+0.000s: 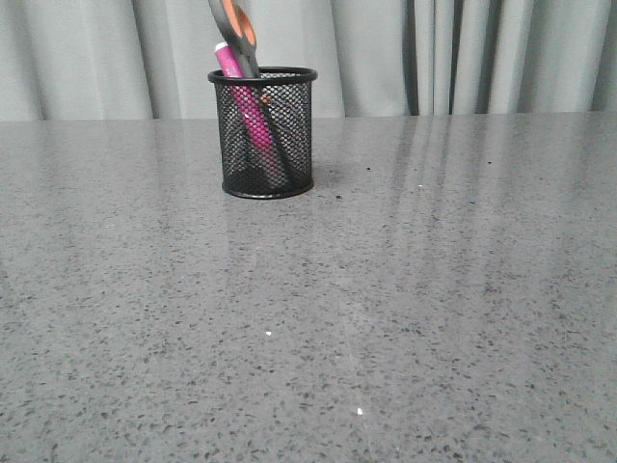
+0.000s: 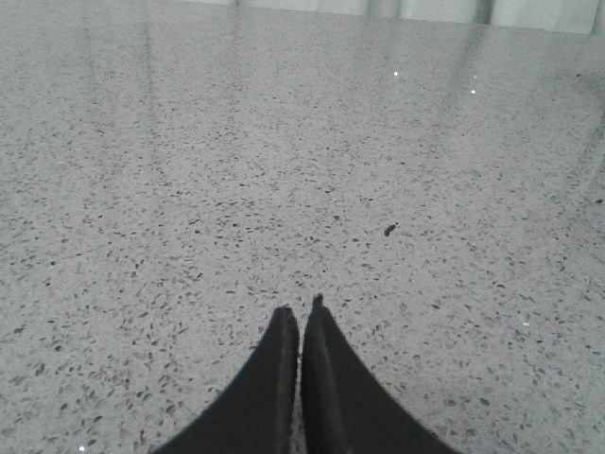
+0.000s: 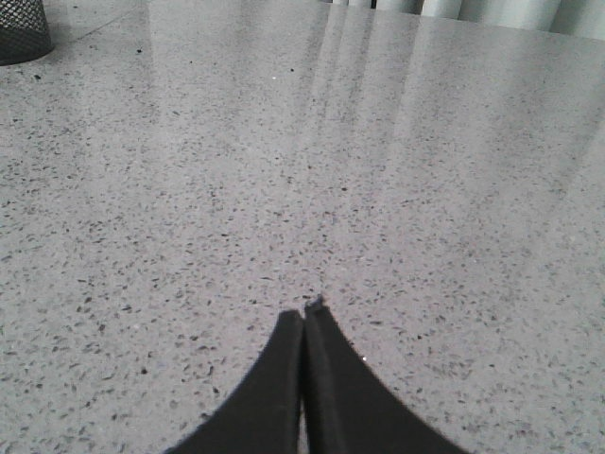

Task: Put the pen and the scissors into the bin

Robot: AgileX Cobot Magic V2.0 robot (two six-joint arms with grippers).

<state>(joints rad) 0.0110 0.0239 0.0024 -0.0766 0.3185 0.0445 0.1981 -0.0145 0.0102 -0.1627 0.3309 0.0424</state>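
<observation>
Both pincers, left gripper [image 2: 300,317] and right gripper [image 3: 303,317], are pressed closed on nothing above bare table [image 1: 405,318], well apart from the bin [image 1: 263,133], where pen [image 1: 229,60] and scissors [image 1: 236,29] already stand leaning, so no reach appears needed.

place: lab/studio setup | evid: bare grey speckled table [image 1: 434,318] | grey curtain [image 1: 463,53] bkgd

No readable text, labels, brands or numbers anywhere: nothing on the bin [image 1: 264,135], pen [image 1: 231,64], scissors [image 1: 238,29] or table [image 1: 434,289].
</observation>
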